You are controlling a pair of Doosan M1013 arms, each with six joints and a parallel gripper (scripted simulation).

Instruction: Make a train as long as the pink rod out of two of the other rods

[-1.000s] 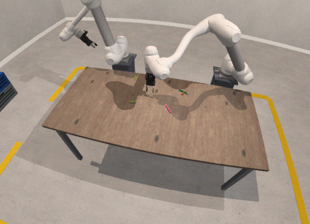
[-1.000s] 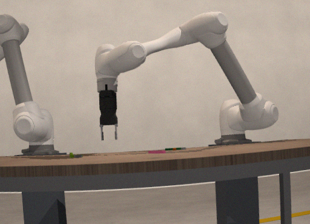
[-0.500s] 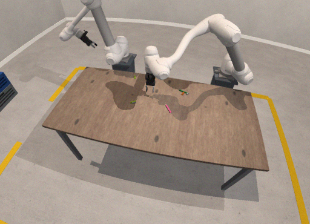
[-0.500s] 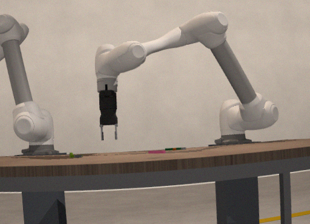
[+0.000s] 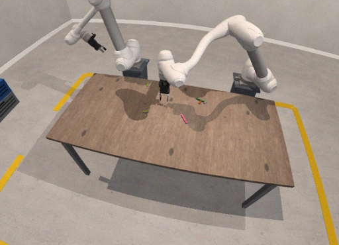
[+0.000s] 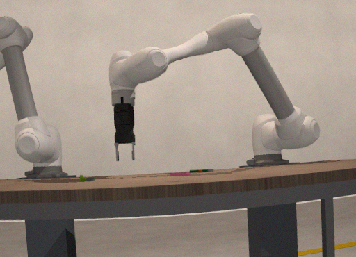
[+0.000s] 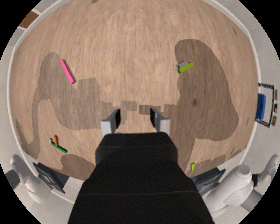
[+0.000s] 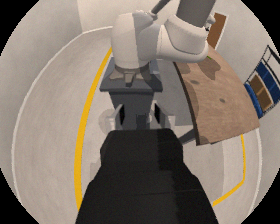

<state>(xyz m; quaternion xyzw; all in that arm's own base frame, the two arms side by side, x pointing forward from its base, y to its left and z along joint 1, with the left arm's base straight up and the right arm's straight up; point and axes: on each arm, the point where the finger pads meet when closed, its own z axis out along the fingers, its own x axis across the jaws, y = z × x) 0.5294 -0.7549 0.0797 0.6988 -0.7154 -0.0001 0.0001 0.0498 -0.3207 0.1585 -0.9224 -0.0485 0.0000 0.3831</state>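
The pink rod (image 5: 184, 118) (image 6: 179, 174) (image 7: 67, 71) lies flat near the middle of the table. A lime rod (image 5: 145, 111) (image 6: 82, 178) (image 7: 186, 67) lies close beside a small grey rod (image 7: 182, 64). Another lime rod (image 5: 147, 85) (image 7: 192, 167) lies near the back edge. A green rod (image 5: 199, 99) (image 7: 59, 148), an orange rod (image 5: 200, 102) (image 7: 56, 140) and a small greyish rod (image 5: 204, 102) (image 7: 51, 141) lie close together. My left gripper (image 5: 164, 98) (image 6: 125, 159) (image 7: 135, 114) is open and empty, high above the table. My right gripper (image 5: 102, 49) (image 8: 139, 110) is open and empty, away from the table.
The wooden table (image 5: 132, 140) (image 7: 136, 50) (image 8: 211, 95) carries dark arm shadows, and some rods lie in or near them. The right arm's base (image 5: 135, 68) and the left arm's base (image 5: 245, 85) stand behind its back edge. A blue container (image 5: 6, 97) stands off to one side.
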